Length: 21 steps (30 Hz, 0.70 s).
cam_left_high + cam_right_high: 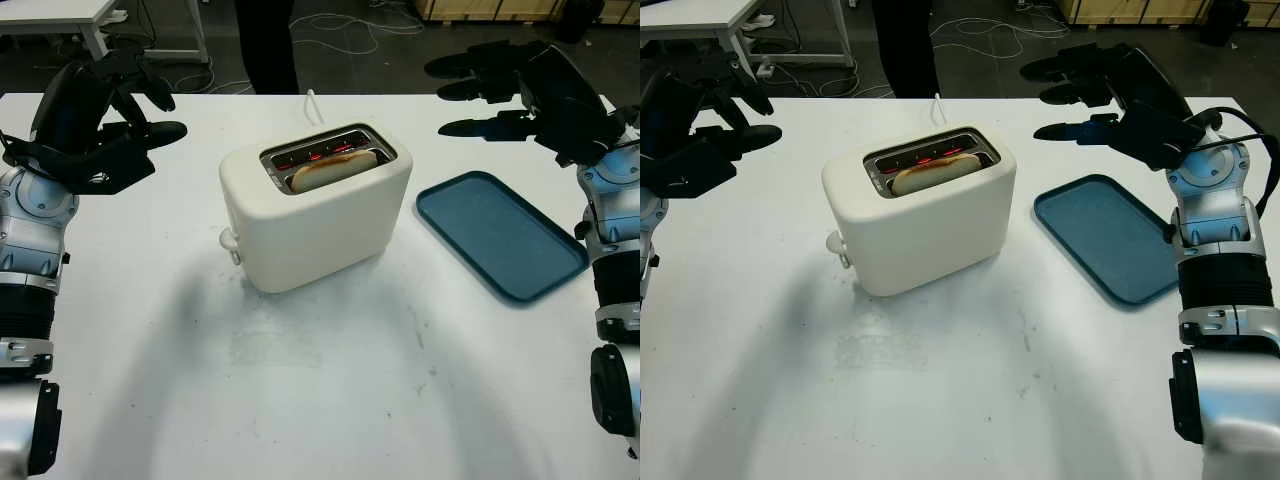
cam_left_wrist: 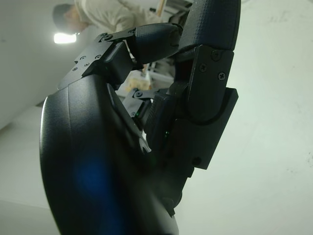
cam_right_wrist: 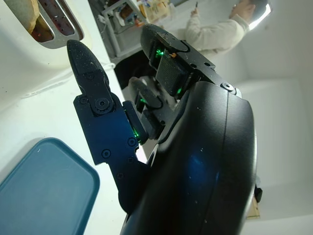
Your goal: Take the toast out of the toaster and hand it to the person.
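A cream two-slot toaster (image 1: 315, 210) stands mid-table, its far slot glowing red inside. A slice of toast (image 1: 332, 170) sticks up from the near slot. My left hand (image 1: 140, 105) hovers nearly closed above the table's left side, well left of the toaster. My right hand (image 1: 480, 95) hovers open at the far right, above and behind the tray, fingers pointing left toward the toaster (image 3: 44, 24). Neither hand touches anything. A person in dark trousers (image 1: 265, 45) stands behind the table's far edge.
A dark blue tray (image 1: 500, 235) lies right of the toaster, bare. The toaster's white cord (image 1: 312, 105) runs off the far edge. A lever knob (image 1: 230, 240) juts from the toaster's front left. Another white table (image 1: 60, 20) stands back left.
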Each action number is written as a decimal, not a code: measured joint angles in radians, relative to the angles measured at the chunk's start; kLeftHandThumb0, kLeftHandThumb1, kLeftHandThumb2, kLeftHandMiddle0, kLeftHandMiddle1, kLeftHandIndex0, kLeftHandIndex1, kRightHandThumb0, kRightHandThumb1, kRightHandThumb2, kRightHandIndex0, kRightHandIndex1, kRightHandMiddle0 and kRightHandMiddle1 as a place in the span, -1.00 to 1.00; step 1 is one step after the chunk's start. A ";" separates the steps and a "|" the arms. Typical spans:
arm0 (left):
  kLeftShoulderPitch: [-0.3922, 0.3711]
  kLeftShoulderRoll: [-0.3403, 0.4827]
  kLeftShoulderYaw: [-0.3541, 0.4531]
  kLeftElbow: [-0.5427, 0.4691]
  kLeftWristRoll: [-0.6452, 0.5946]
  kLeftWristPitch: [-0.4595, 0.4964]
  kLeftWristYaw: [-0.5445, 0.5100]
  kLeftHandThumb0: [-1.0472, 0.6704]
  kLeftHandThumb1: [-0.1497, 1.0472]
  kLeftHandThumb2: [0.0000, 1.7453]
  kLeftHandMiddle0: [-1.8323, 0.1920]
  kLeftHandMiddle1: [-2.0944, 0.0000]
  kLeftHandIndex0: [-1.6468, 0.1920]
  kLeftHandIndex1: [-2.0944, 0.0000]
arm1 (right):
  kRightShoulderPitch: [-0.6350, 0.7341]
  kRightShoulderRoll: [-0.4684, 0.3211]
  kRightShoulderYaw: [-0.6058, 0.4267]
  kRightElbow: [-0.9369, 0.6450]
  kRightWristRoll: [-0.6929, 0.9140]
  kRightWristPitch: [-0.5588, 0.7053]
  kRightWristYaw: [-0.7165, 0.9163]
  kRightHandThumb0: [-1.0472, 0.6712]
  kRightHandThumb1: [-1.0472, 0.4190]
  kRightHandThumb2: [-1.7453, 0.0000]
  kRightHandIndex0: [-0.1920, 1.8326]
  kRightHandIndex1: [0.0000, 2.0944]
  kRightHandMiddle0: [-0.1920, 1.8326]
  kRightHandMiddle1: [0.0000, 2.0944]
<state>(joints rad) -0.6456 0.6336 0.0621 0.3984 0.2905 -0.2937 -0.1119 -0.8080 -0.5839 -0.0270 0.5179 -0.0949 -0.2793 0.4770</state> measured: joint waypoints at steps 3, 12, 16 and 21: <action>0.002 0.000 0.000 -0.001 0.000 0.001 0.000 -1.00 0.79 -0.76 0.14 -0.39 0.19 -0.41 | 0.001 0.000 0.000 0.000 0.000 0.000 0.000 -0.40 -0.60 1.00 0.05 -1.00 -0.02 -1.00; 0.006 0.000 0.000 -0.001 0.002 0.001 0.001 -1.00 0.79 -0.76 0.14 -0.38 0.18 -0.40 | 0.002 0.000 0.000 0.000 0.001 -0.007 0.000 -0.38 -0.60 1.00 0.05 -1.00 -0.02 -1.00; 0.006 0.000 0.000 -0.001 0.002 0.001 0.001 -1.00 0.79 -0.76 0.14 -0.38 0.18 -0.40 | 0.003 0.000 0.000 0.000 0.001 -0.007 0.000 -0.39 -0.60 1.00 0.05 -1.00 -0.02 -1.00; 0.006 0.000 0.000 -0.002 0.002 0.005 0.001 -1.00 0.79 -0.76 0.13 -0.38 0.18 -0.40 | 0.005 0.000 0.000 0.000 0.002 -0.006 0.000 -0.41 -0.61 1.00 0.05 -1.00 -0.02 -1.00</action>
<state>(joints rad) -0.6397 0.6336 0.0624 0.3965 0.2927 -0.2887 -0.1113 -0.8026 -0.5838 -0.0270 0.5179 -0.0931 -0.2858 0.4772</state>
